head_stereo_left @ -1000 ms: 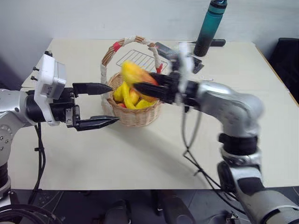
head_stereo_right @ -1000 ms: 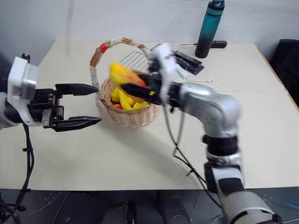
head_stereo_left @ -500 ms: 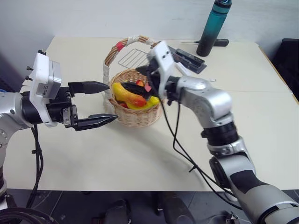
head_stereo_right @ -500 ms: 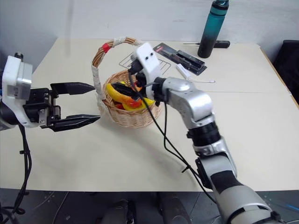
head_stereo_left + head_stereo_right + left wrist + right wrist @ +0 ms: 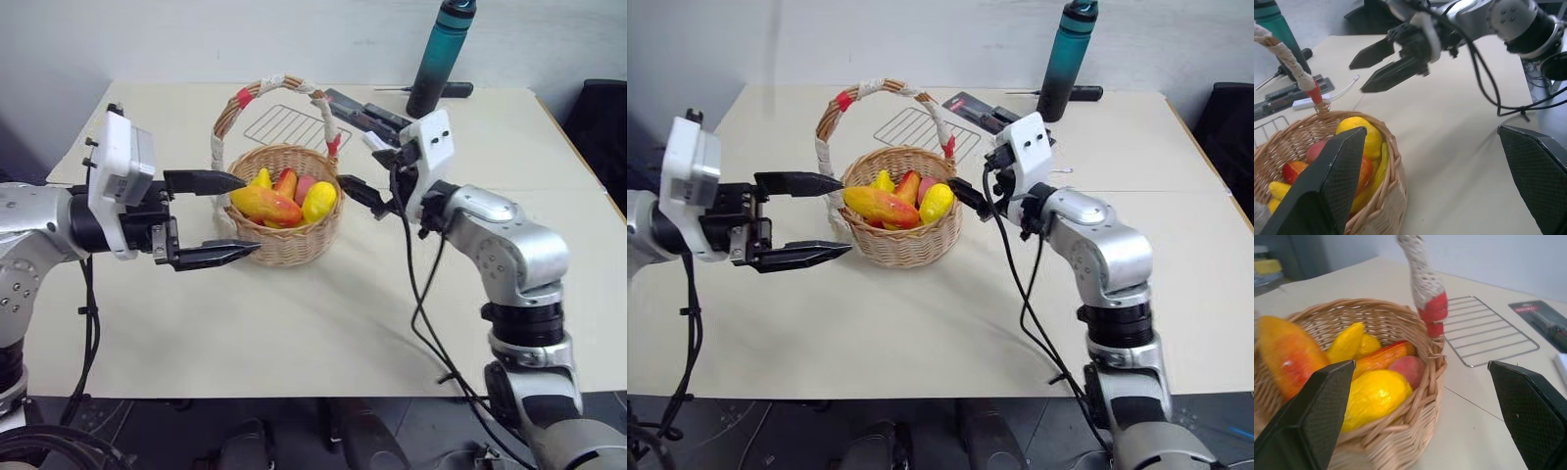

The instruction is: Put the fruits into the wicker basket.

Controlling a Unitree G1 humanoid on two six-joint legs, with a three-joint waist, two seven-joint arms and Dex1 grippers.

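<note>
The mango [image 5: 266, 205] is lying on top of the fruit pile inside the wicker basket [image 5: 286, 245], which is sitting on the table [image 5: 294, 323] in front of the wire rack [image 5: 285, 124], with other yellow and red fruits packed in beside it. The right gripper [image 5: 359, 195] is hovering just off the basket's right rim, fingers spread apart and holding nothing. The left gripper [image 5: 223, 215] is hanging level at the basket's left side, jaws wide apart and empty too.

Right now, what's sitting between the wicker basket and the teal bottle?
In the left eye view, the wire rack and black flat packages lie between wicker basket and teal bottle.
</note>
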